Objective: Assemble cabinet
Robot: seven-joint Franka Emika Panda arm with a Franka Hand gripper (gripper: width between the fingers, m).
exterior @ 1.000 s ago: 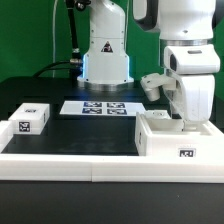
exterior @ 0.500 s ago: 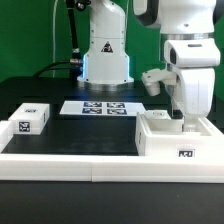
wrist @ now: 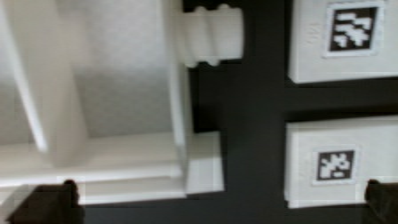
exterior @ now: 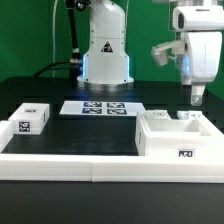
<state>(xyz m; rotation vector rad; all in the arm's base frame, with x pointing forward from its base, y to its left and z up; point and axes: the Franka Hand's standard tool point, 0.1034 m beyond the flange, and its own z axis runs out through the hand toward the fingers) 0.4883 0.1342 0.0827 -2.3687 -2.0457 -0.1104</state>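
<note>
Dark tabletop (exterior: 100, 135) before a green bkgd, w/ the arm's white base (exterior: 105, 50) lit blue at the rear. The cabinet body (exterior: 175, 135), a white open-topped box w/ a marker tag (exterior: 185, 153) on its front face, is seen at the exterior view's right, just beside the long low white rail (exterior: 70, 160) that runs along the front edge. The tool (exterior: 197, 96) is poised above the body, clear of it, w/ nothing gripped. In the wrist view its two dark fingertips (wrist: 45, 205) are shown spread wide apart, w/ the body's white walls and a ribbed white peg (wrist: 214, 35) beneath them. Two tagged white faces (wrist: 338, 165) are also caught in the wrist view next to the body; whether they're separate panels can't be told. The marker board (exterior: 100, 107) is laid flat at mid-tabletop, apart from the body. A small tagged white block (exterior: 30, 118) is seen at the exterior view's left, near the rail and well apart from the body.
</note>
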